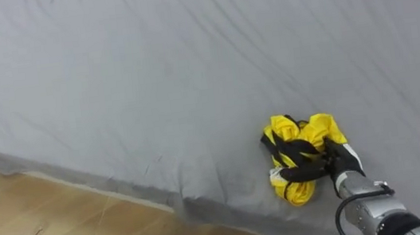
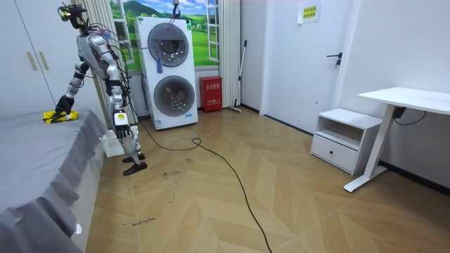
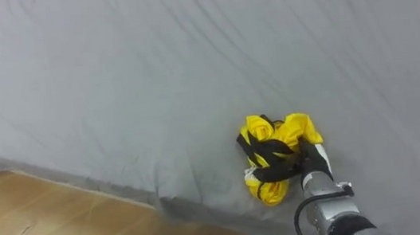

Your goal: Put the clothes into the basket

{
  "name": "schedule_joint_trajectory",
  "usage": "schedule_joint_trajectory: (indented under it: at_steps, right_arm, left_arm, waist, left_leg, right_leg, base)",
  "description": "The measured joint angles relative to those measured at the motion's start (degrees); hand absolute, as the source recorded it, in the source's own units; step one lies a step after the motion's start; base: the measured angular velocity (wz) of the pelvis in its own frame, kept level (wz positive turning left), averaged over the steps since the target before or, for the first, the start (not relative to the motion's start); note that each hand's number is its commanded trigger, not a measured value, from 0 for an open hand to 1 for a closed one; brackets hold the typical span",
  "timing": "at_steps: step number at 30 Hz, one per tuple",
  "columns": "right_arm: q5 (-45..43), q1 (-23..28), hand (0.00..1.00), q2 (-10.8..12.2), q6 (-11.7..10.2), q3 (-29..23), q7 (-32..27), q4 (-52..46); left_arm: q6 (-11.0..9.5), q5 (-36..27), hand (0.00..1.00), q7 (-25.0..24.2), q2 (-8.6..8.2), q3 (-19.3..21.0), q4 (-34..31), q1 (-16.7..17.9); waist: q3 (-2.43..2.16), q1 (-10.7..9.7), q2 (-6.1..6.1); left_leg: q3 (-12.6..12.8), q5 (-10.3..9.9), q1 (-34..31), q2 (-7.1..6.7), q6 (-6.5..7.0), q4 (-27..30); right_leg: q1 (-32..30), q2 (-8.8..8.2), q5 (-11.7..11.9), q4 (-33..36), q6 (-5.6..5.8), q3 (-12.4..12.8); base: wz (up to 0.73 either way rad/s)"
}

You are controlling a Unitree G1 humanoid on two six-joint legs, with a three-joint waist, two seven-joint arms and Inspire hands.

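One bunched yellow-and-black garment [image 1: 309, 134] is all I have to work with, and it lies on the grey bed [image 1: 149, 77], close to the edge where the sheet drops to the wood floor [image 1: 48, 234]. My right hand [image 1: 342, 161] sits on the near side of the bundle, reaching in from the lower right. Its dark fingers are curled over and into the folds, gripping the cloth. The garment rests on the sheet and is not lifted clear. All around it the sheet is bare and lightly creased.

From the room view I see the robot standing at the side of the bed, leaning toward it with that arm stretched down to the garment. A white basket [image 2: 110, 145] stands on the floor just beside its legs, right against the bed's side and well below where the garment lies.

Behind the robot, a stacked washer and dryer [image 2: 169, 70] stand against the far wall, with a small red box [image 2: 209, 93] next to them. Across the floor, at the room view's right, are a low white cabinet [image 2: 344, 137] and a white table [image 2: 408, 98].
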Motion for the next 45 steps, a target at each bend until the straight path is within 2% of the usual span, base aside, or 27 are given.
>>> schedule_joint_trajectory:
  at_steps: [3,8,13,16,20,26,28,29,30,32,34,36,37,38,40,41,42,43,44,45]
  right_arm:
    - [-1.67,-0.94,1.00,-1.11,0.30,0.15,-0.39,2.81]
    - [-1.73,-1.56,1.00,-1.12,1.38,3.45,-0.44,3.72]
    - [-1.71,-1.75,1.00,-0.57,2.44,4.77,0.47,5.30]
    - [-1.45,-1.67,1.00,-0.23,2.54,4.76,0.54,5.61]
    - [-1.52,-1.49,1.00,-1.22,2.45,4.76,1.53,5.87]
    - [4.91,1.33,1.00,-1.16,1.53,3.61,3.44,4.52]
    - [7.41,3.09,1.00,-1.20,1.13,1.89,4.62,3.16]
    - [8.01,5.19,1.00,-1.20,0.84,-0.27,5.16,1.04]
    - [8.45,7.64,1.00,-1.19,0.67,-2.51,6.10,-1.42]
    - [9.65,10.41,1.00,-1.25,0.55,-3.01,6.90,-3.69]
    - [9.91,14.42,1.00,-1.57,0.74,-5.22,7.78,-9.23]
    - [10.53,20.26,1.00,-2.03,0.53,-8.20,8.85,-18.48]
    - [10.53,21.45,1.00,-2.08,0.61,-9.13,9.09,-20.49]
    - [10.47,23.72,1.00,-2.23,0.62,-10.99,9.20,-24.94]
    - [10.38,26.42,1.00,-2.24,0.50,-13.63,9.24,-30.54]
    - [10.49,28.12,1.00,-2.27,0.49,-15.53,9.25,-33.80]
    - [10.52,29.32,1.00,-2.30,0.48,-17.15,9.31,-36.41]
    - [10.50,29.76,1.00,-2.30,0.48,-17.95,9.39,-37.57]
    - [10.42,30.40,1.00,-2.40,0.50,-18.96,9.43,-39.67]
    - [10.20,31.03,1.00,-2.40,0.49,-19.82,9.58,-41.87]
  left_arm:
    - [0.84,0.01,0.00,-0.03,0.15,-0.10,-0.02,0.10]
    - [3.08,1.24,0.00,-0.19,1.09,-0.25,-0.11,0.46]
    - [3.67,2.54,0.00,-0.01,1.13,-1.23,0.00,0.33]
    - [4.54,2.77,0.00,-0.01,1.33,-1.18,0.17,0.85]
    - [5.68,4.32,0.00,-0.01,1.34,-1.10,-0.16,1.39]
    - [5.36,5.04,0.00,0.00,1.33,-0.96,-0.57,1.97]
    - [5.27,6.41,0.00,0.01,1.35,-0.35,-1.49,2.98]
    - [4.92,7.22,0.00,0.01,1.28,0.41,-2.49,4.09]
    - [4.21,7.33,0.00,0.01,1.26,0.71,-2.46,4.90]
    - [4.01,7.30,0.00,0.01,1.17,2.04,-2.37,6.01]
    - [3.82,7.19,0.00,0.01,1.10,3.96,-3.54,6.80]
    - [2.42,6.31,0.00,0.12,0.93,6.83,-3.84,7.61]
    - [1.94,5.94,0.00,0.23,0.88,7.45,-3.83,7.67]
    - [1.04,5.81,0.00,0.42,0.74,9.22,-3.80,8.06]
    - [-0.69,3.80,0.00,0.96,0.79,10.47,-3.71,8.07]
    - [-1.45,2.59,0.00,1.11,0.60,10.75,-3.50,8.08]
    - [-1.61,2.15,0.00,1.12,0.27,10.70,-3.63,8.18]
    - [-1.65,2.15,0.00,1.12,0.02,10.71,-3.69,8.21]
    - [-1.65,2.24,0.00,1.12,-0.46,10.47,-3.75,8.19]
    - [-1.65,2.30,0.00,1.12,-0.69,10.18,-3.85,8.00]
  waist:
    - [0.02,0.99,0.00]
    - [0.06,2.12,0.06]
    - [0.10,4.01,0.15]
    - [0.14,3.98,0.27]
    - [0.13,3.69,0.26]
    - [0.01,2.49,0.21]
    - [-0.15,1.85,0.20]
    - [-0.37,0.89,0.27]
    - [-0.51,0.38,0.35]
    - [-0.58,0.08,0.27]
    - [-0.68,-2.11,0.22]
    - [-0.88,-4.63,0.03]
    - [-0.94,-5.12,0.01]
    - [-1.03,-6.63,0.12]
    - [-1.64,-8.81,0.38]
    - [-2.13,-10.08,0.67]
    - [-2.40,-11.30,1.15]
    - [-2.48,-11.90,1.39]
    - [-2.69,-12.62,1.86]
    - [-2.63,-13.74,2.22]
  left_leg:
    - [-0.74,0.02,-0.08,-0.04,-0.04,0.00]
    - [-2.11,0.07,-0.83,-0.06,-0.21,0.04]
    - [-3.70,0.16,-1.65,-0.27,-0.35,-0.03]
    - [-4.68,0.23,-1.90,-0.78,-0.40,0.02]
    - [-4.78,0.24,-1.93,-0.84,-0.38,0.06]
    - [-4.95,0.27,-1.39,-0.92,-0.30,0.38]
    - [-4.82,0.28,-1.37,-0.94,-0.28,0.44]
    - [-4.64,0.35,-1.32,-0.93,-0.18,0.39]
    - [-4.35,0.40,-0.76,-0.92,-0.12,0.09]
    - [-3.08,0.40,0.90,-0.79,-0.11,-0.57]
    - [-1.94,0.39,1.80,-0.67,-0.11,-0.79]
    - [0.46,0.39,3.79,-0.35,-0.10,-1.57]
    - [1.06,0.39,4.48,-0.22,-0.10,-1.84]
    - [2.15,0.36,5.83,-0.06,-0.10,-2.39]
    - [3.83,0.33,8.10,0.13,-0.12,-3.25]
    - [5.56,0.32,9.98,0.42,-0.12,-4.05]
    - [6.91,0.15,11.76,0.66,-0.17,-4.40]
    - [7.77,0.00,12.66,0.80,-0.16,-4.52]
    - [9.42,-0.34,14.28,1.05,-0.28,-4.86]
    - [10.65,-0.54,15.41,1.26,-0.36,-4.97]
  right_leg:
    - [0.38,0.01,0.12,-0.06,-0.07,-1.59]
    - [0.31,0.14,0.12,-0.17,-0.08,-4.12]
    - [0.33,-0.07,0.12,-1.05,-0.08,-5.17]
    - [0.35,-0.14,0.11,-1.02,-0.07,-5.72]
    - [0.39,-0.35,0.11,-1.07,-0.07,-5.68]
    - [1.27,-0.34,0.09,-1.05,-0.03,-5.61]
    - [1.30,-0.20,0.09,-1.07,-0.03,-5.46]
    - [1.37,-0.21,0.09,-1.07,-0.03,-5.40]
    - [1.56,-0.24,0.09,-1.06,-0.02,-4.58]
    - [2.22,-0.36,-0.01,-1.06,0.15,-2.84]
    - [2.68,-0.42,-0.05,-1.05,0.21,-1.85]
    - [3.22,-0.28,-0.06,-0.93,0.22,1.01]
    - [3.44,-0.23,-0.05,-0.93,0.23,1.70]
    - [4.15,-0.17,-0.01,-0.98,0.23,2.62]
    - [5.22,0.06,0.04,-0.90,0.17,4.58]
    - [6.13,0.24,0.13,-0.87,0.14,5.87]
    - [6.98,0.46,0.21,-0.88,0.17,7.46]
    - [7.23,0.60,0.24,-0.90,0.20,8.26]
    - [7.72,0.93,0.21,-0.86,0.25,10.12]
    - [8.11,1.33,0.21,-0.79,0.25,11.85]
  base:
    - [0.11]
    - [0.16]
    - [0.17]
    - [0.14]
    - [0.01]
    - [0.03]
    - [-0.02]
    - [0.00]
    - [-0.07]
    - [-0.34]
    - [-0.30]
    - [-0.52]
    - [-0.69]
    - [-0.57]
    - [-0.58]
    - [-0.65]
    - [-0.63]
    - [-0.69]
    - [-0.72]
    - [-0.71]
